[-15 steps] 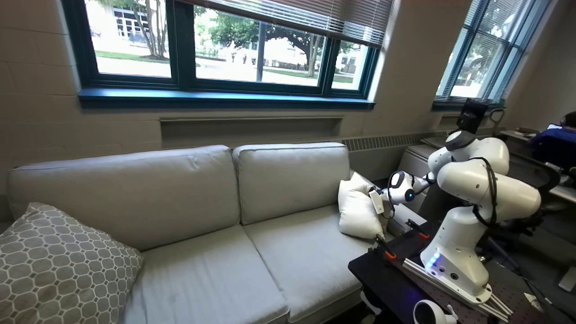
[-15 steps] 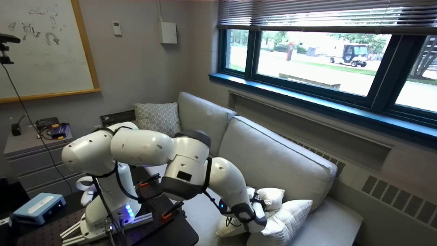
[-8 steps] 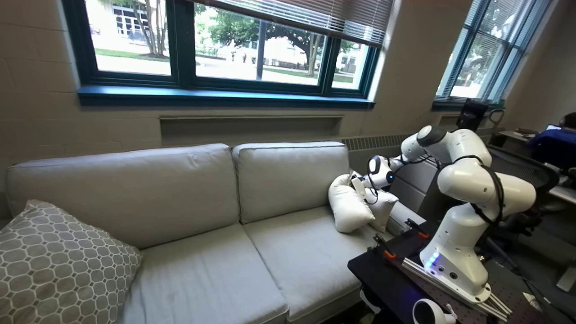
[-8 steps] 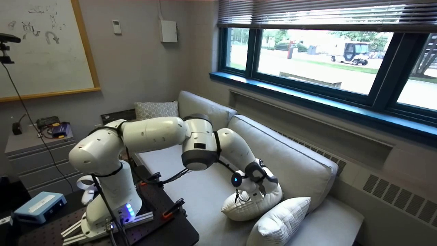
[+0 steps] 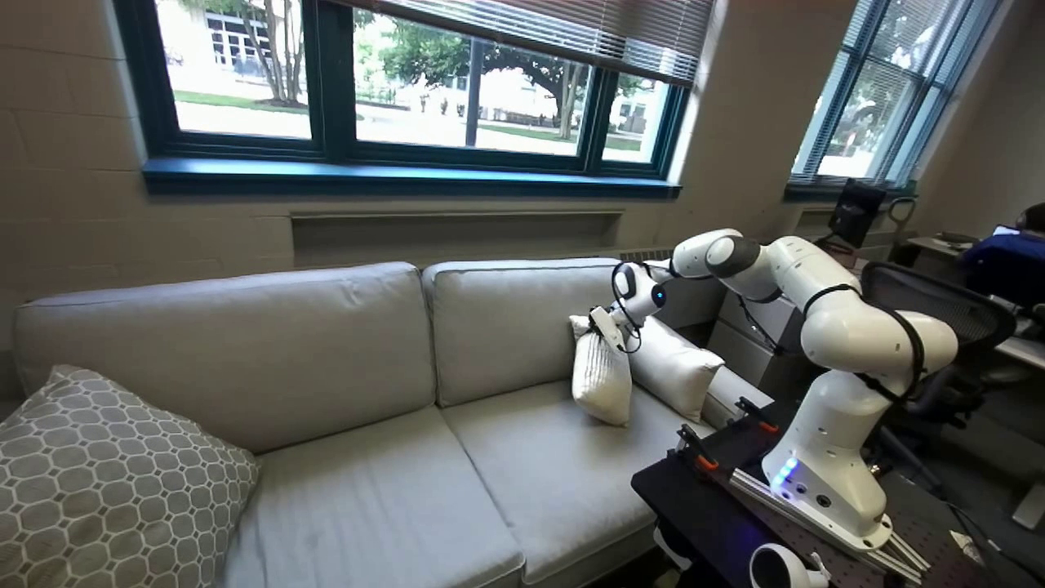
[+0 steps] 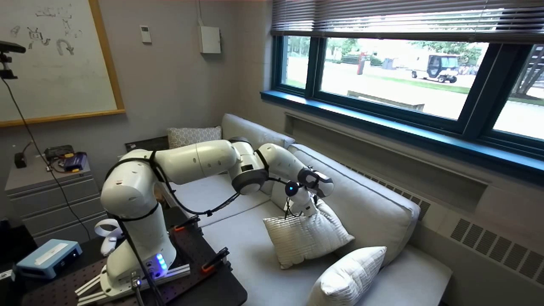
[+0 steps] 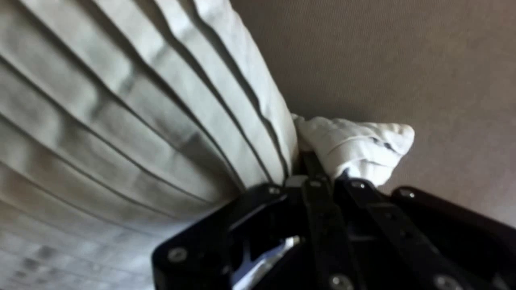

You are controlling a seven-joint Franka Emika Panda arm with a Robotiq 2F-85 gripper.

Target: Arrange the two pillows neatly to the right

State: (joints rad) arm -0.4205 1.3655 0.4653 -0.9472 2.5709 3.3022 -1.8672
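My gripper is shut on a corner of a cream pillow [image 5: 602,384], and the pinched tip sticks out past the fingers in the wrist view. The gripper shows in both exterior views [image 5: 596,328] [image 6: 312,210] and in the wrist view [image 7: 316,167]. The held pillow hangs tilted in front of the sofa's near backrest [image 6: 304,242]; its pleated face fills the left of the wrist view [image 7: 153,121]. I cannot tell whether its lower edge touches the seat. The second cream pillow [image 5: 673,367] leans at the sofa's arm end, also seen in an exterior view [image 6: 348,276].
The cream sofa [image 5: 343,482] has two back cushions and two seat cushions. A larger lattice-patterned cushion [image 5: 122,482] sits at its far end. A black table [image 6: 221,280] with clamps carries my base close to the sofa's front. The sofa's arm [image 5: 731,396] stands beyond the second pillow.
My gripper has moved up and away from the sofa's arm end toward its middle, carrying the held pillow, which has turned. The second pillow, partly covered before, is now more visible and apart.
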